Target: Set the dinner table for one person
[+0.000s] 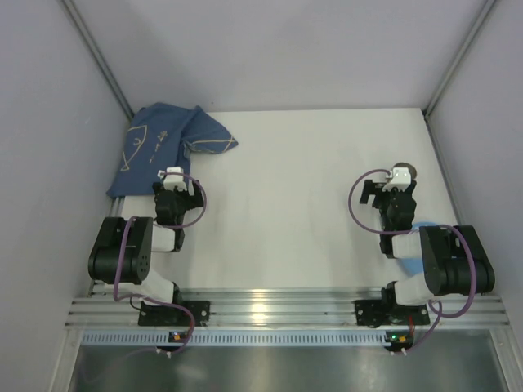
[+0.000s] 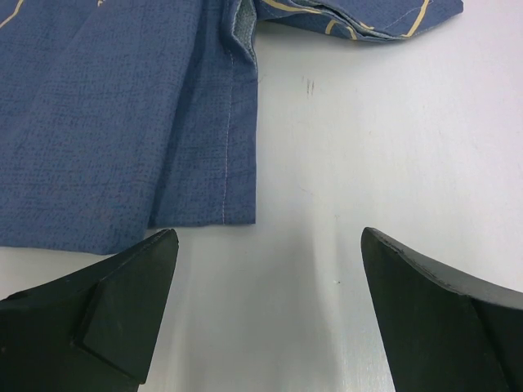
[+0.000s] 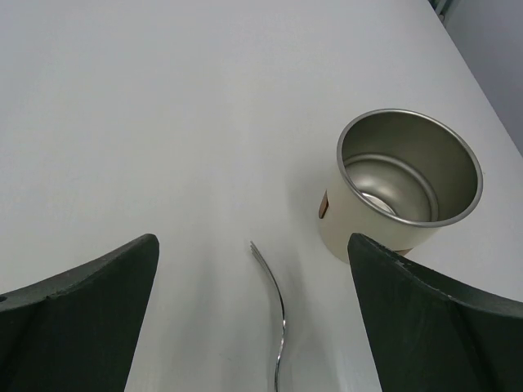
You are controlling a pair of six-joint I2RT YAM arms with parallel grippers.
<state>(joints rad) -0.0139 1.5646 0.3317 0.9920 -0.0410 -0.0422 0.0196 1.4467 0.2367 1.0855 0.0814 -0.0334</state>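
Note:
The dinner table [image 1: 294,180] is a large white tabletop. A crumpled dark blue cloth mat [image 1: 163,143] with pale stitching lies at its far left. My left gripper [image 1: 173,177] is open and empty just in front of the mat's near edge [image 2: 122,114], with bare table between its fingers [image 2: 122,302]. My right gripper [image 1: 398,178] is open and empty above a metal fork [image 3: 279,314], which lies on its side between the jaws. A cream cup [image 3: 404,192] with a steel inside stands upright just right of the fork's tines. In the top view the arm hides most of the cup [image 1: 407,169].
A light blue round item [image 1: 419,235], likely a plate, lies under the right arm and is mostly hidden. Grey walls close in the left, right and far sides. The metal rail [image 1: 270,306] with the arm bases runs along the near edge.

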